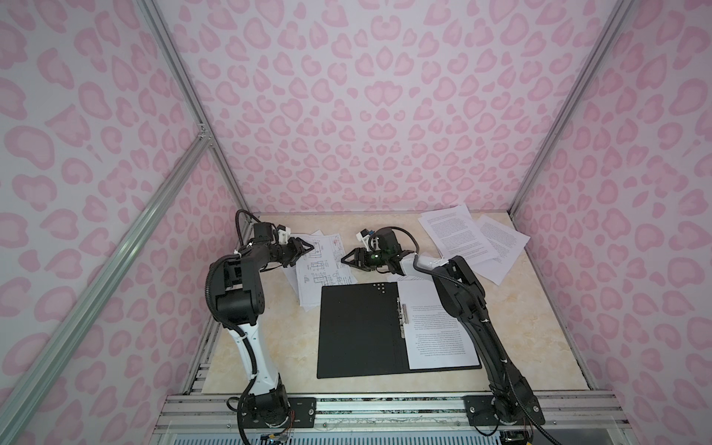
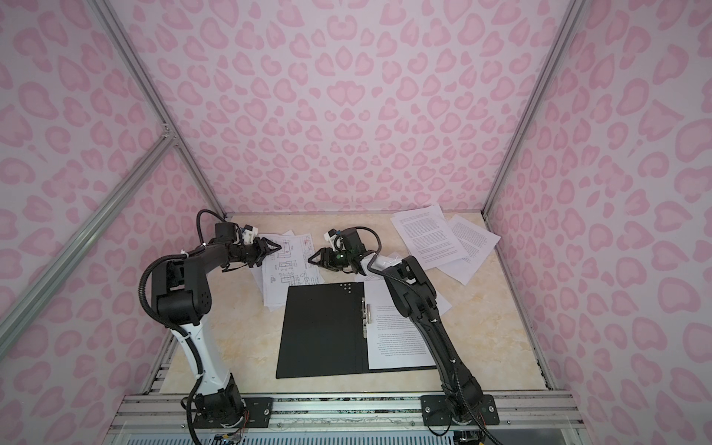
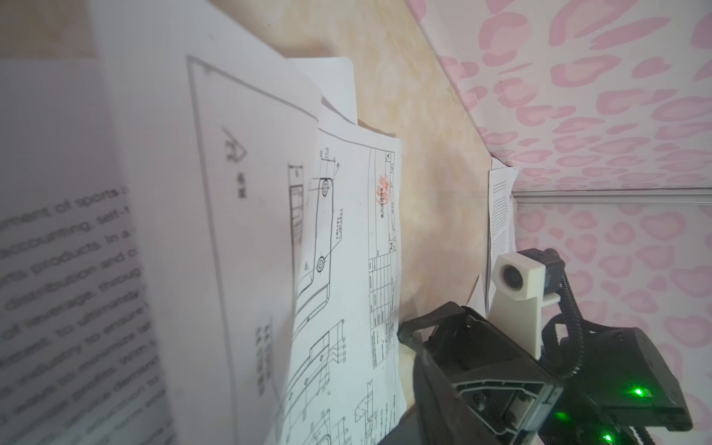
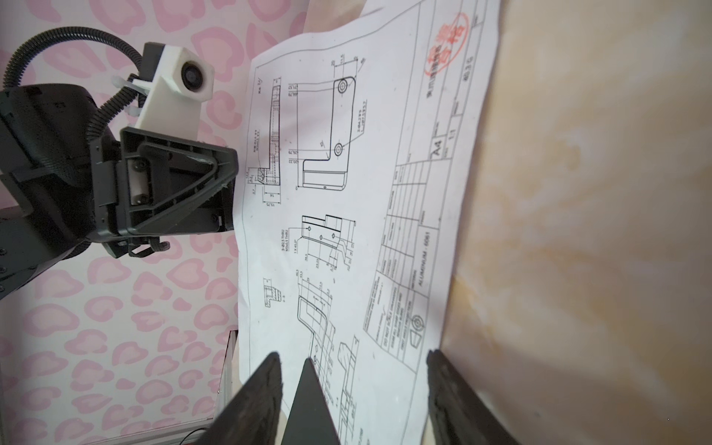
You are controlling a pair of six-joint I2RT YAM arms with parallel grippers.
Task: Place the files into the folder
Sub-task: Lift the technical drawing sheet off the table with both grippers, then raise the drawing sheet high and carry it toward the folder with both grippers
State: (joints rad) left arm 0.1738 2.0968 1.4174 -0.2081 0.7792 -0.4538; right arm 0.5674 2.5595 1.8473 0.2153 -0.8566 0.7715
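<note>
The folder [image 1: 358, 331] [image 2: 323, 331] lies open in mid-table, black inside up, with a metal clip [image 1: 402, 319] at its spine. One text sheet [image 1: 435, 339] rests on its right half. A stack of files topped by a line-drawing sheet [image 1: 323, 269] [image 2: 289, 269] [image 4: 346, 192] lies behind its far left corner. My left gripper [image 1: 308, 248] [image 2: 278, 246] is at the stack's left edge; its jaws are closing on lifted sheets [image 3: 346, 269]. My right gripper [image 1: 344, 260] [image 2: 311, 259] [image 4: 352, 356] is open, its fingers straddling the sheet's right edge.
More text sheets [image 1: 462, 239] [image 2: 431, 235] lie fanned at the back right corner, one edge under the right arm. Pink patterned walls with metal posts close in the table on three sides. An aluminium rail [image 1: 385, 404] carrying both arm bases runs along the front.
</note>
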